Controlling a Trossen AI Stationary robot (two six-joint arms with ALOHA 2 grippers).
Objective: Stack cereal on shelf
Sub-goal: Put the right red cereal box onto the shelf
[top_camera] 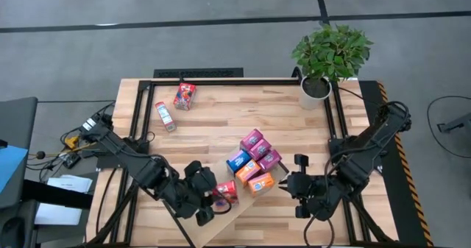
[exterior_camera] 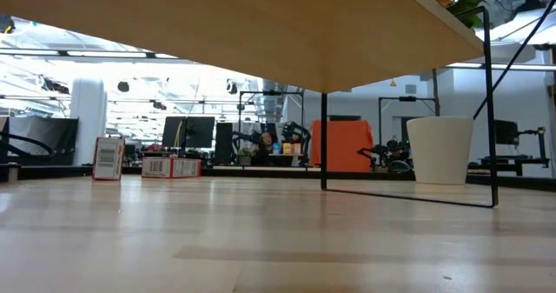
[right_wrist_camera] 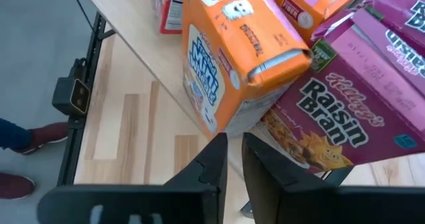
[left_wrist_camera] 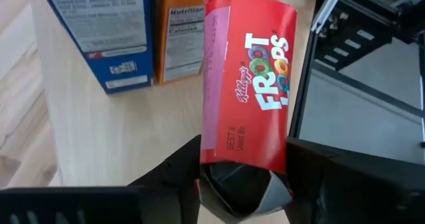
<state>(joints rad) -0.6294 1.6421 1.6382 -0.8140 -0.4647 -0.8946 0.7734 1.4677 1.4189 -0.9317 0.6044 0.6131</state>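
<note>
The shelf (top_camera: 246, 208) is a pale board standing raised over the table's near middle. Several cereal boxes stand in a cluster on it: blue (top_camera: 238, 160), magenta (top_camera: 259, 149) and orange (top_camera: 261, 183). A red Froot Loops box (left_wrist_camera: 249, 78) is over the shelf's near left part, close to the blue box (left_wrist_camera: 99, 31) and an orange box (left_wrist_camera: 182, 31). My left gripper (top_camera: 208, 200) is shut on it. My right gripper (right_wrist_camera: 236, 154) is just right of the orange box (right_wrist_camera: 232, 58). Only a narrow gap shows between its fingers, with nothing in it. I cannot tell whether it touches that box. My left gripper pinches the red box at its near end, beside the crumpled end flaps (left_wrist_camera: 242, 184). One finger (left_wrist_camera: 179, 177) is on each long side, and the printed front faces up. The fingers slant down from the table's near left and lie along the box. Whether its underside rests on the shelf does not show.
Two more boxes (top_camera: 185, 96) (top_camera: 165, 115) lie on the table at the far left. A potted plant (top_camera: 316, 86) stands at the far right corner. The shelf's thin black legs (exterior_camera: 323, 141) reach down to the table. A magenta Raisin Bran box (right_wrist_camera: 345, 117) lies against the orange one.
</note>
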